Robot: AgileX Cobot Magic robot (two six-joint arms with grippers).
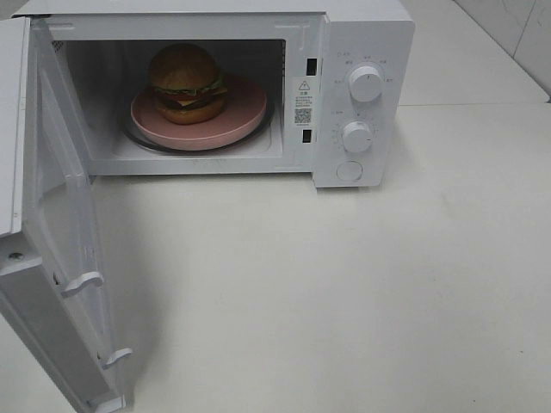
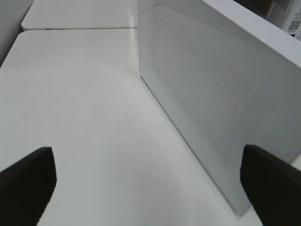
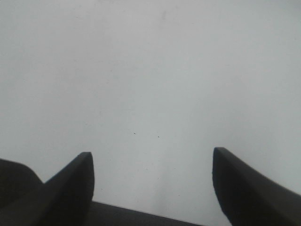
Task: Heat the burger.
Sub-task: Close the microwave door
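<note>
The burger, with a golden-brown bun, lettuce and dark patty, sits on a pink round plate inside the white microwave. The microwave door stands wide open at the left. Neither arm shows in the exterior high view. In the left wrist view my left gripper is open and empty, just outside the door's perforated outer panel. In the right wrist view my right gripper is open and empty over bare white tabletop.
The microwave has two round knobs and a round button on its right panel. The open door juts out over the table's left front. White tabletop lies in front of the microwave. A tiled wall is at the back right.
</note>
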